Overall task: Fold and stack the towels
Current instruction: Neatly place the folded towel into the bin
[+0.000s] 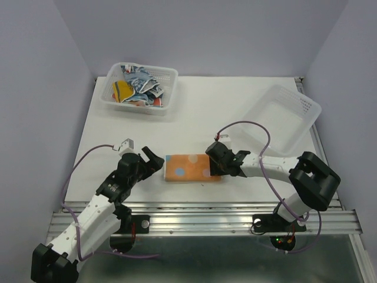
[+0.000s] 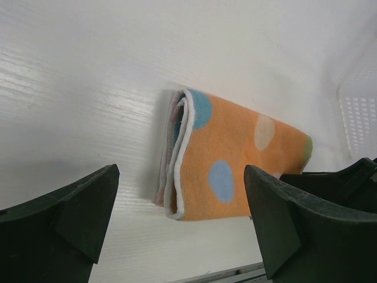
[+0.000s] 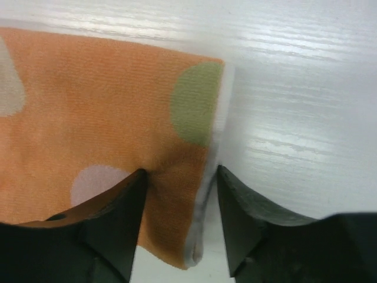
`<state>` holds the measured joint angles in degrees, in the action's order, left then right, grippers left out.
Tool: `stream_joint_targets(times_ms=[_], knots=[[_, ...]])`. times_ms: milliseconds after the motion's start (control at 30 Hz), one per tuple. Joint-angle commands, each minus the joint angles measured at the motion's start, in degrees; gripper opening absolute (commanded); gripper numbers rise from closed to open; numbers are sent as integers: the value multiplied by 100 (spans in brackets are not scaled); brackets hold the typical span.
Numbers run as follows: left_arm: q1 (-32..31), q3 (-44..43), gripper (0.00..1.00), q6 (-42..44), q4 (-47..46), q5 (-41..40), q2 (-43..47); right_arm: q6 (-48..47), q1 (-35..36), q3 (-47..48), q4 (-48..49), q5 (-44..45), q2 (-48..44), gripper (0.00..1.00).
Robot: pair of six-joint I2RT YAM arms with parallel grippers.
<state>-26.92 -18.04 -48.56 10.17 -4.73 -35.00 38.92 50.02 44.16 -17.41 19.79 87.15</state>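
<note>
An orange dotted towel [image 1: 188, 168] lies folded into a rectangle on the white table [image 1: 224, 106] near the front edge. My left gripper [image 1: 154, 160] is open and empty, just left of the towel's layered end; in the left wrist view its jaws [image 2: 181, 177] frame that towel [image 2: 235, 153]. My right gripper [image 1: 215, 165] is at the towel's right end. In the right wrist view its fingers [image 3: 179, 177] are still apart, astride the towel's [image 3: 88, 100] white-hemmed edge, the cloth not yet gripped between them. Several other towels [image 1: 138, 85] lie crumpled in the back-left basket.
A white lattice basket [image 1: 171, 73] holding the crumpled towels stands at the back left. A second white basket [image 1: 306, 109] stands at the right, with nothing in it; it also shows in the left wrist view [image 2: 359, 118]. A metal rail [image 1: 206, 218] runs along the table's front.
</note>
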Motion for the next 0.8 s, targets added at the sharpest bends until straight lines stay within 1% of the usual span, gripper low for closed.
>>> stream_joint_targets(times_ms=[0,67,100,167,200,267,300,333,367,433,467,567,600,633,700,733,767], knots=[[-7,-112,99,92,-68,-186,134,99,122,277,-122,306,477,52],[-7,-103,99,92,-68,-212,160,168,140,312,-166,428,653,45],[-7,-103,99,92,-60,-221,178,186,140,330,-184,499,688,37],[-7,-103,99,92,-60,-221,187,134,140,347,-263,700,733,32],[-7,-103,99,92,-59,-212,187,55,140,313,-263,719,707,24],[2,-103,99,92,-77,-221,178,-383,140,286,-245,903,523,14],[-6,-103,99,101,-77,-221,187,-550,131,303,-306,1017,435,5],[-7,-103,99,118,-86,-221,178,-778,131,391,-411,1131,338,2],[-7,-103,99,118,-95,-230,152,-1181,122,444,-482,1428,224,1],[-7,-120,99,110,-86,-265,134,-1692,122,540,-535,1807,-92,1],[-7,-138,99,109,-68,-282,108,-2112,44,567,-535,1852,-198,1],[-7,-182,99,74,2,-361,73,-2887,-132,576,-405,1520,-637,1],[-7,-199,99,57,11,-397,64,-3525,-255,559,-386,1319,-734,1],[-7,-200,99,39,54,-458,73,-3836,-299,550,-369,1143,-909,1],[-7,-200,99,22,64,-494,73,-4696,-431,549,-421,1272,-1051,1],[-7,-200,99,22,72,-502,64,-4761,-501,584,-473,1386,-1130,1],[2,-208,99,13,90,-528,73,-5040,-641,620,-561,1204,-1270,1]])
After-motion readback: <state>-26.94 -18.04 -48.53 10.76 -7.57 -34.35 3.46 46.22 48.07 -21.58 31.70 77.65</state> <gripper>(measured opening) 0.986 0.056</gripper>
